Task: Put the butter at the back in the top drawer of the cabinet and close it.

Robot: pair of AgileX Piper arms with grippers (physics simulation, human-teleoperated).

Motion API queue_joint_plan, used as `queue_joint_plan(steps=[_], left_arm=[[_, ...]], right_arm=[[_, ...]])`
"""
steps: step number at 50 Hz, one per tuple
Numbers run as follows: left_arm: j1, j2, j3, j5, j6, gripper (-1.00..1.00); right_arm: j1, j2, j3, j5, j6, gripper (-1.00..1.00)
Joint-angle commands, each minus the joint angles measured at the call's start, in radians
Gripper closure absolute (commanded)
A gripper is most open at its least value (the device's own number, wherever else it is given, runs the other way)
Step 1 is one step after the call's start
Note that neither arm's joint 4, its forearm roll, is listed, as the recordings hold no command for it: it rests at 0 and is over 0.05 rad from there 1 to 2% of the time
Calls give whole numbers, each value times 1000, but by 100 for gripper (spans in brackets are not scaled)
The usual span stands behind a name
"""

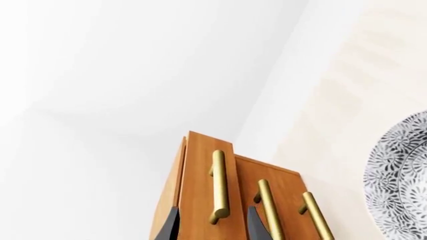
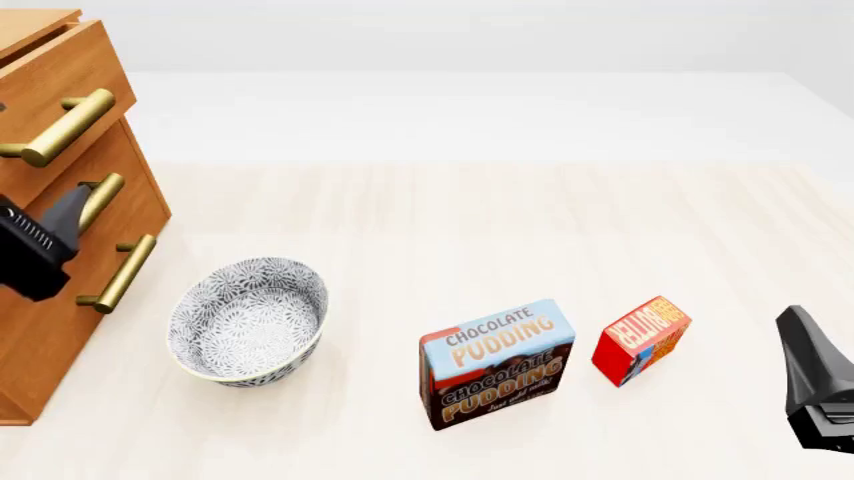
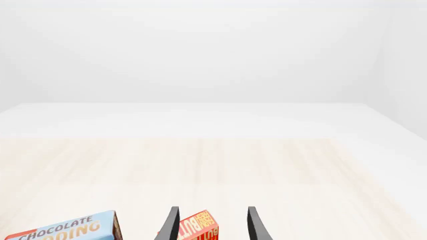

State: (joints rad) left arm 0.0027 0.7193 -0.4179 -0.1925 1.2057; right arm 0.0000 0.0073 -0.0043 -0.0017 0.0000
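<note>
**Reading labels first — two boxes, one bowl, one cabinet**

Reading the packaging: the larger blue-and-brown box [image 2: 497,362] said "CHOCOLATE PUDDING" on both its top and its front face. The butter [image 2: 639,338], a small red box with an orange-and-blue label, showed white "BUTTER" lettering running sideways; it stood on the table [image 2: 467,220] just right of the pudding box, apart from it.

Left gripper [image 1: 215,225] sat in front of the cabinet [image 2: 54,300], level with the middle handle in the front view. Its fingers were spread, nothing between them — the wrist view showed the top drawer's handle [image 1: 219,186] beyond the gap.

Right gripper [image 3: 211,225] hung low at the table's right edge, fingers parted and empty, with the butter seen past the gap.

Counts: three drawers, three brass bar handles, one patterned bowl [image 2: 248,320] between cabinet and pudding box. The top drawer [image 2: 60,75] stood proud of the two below it.
</note>
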Motion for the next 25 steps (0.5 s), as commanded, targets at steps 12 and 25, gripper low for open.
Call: queue_joint_plan(steps=[12, 25], left_arm=[[31, 75, 2, -63, 4, -100], [49, 90, 9, -86, 14, -100]], right_arm=[[0, 0, 0, 0, 0, -100], [0, 0, 0, 0, 0, -100]])
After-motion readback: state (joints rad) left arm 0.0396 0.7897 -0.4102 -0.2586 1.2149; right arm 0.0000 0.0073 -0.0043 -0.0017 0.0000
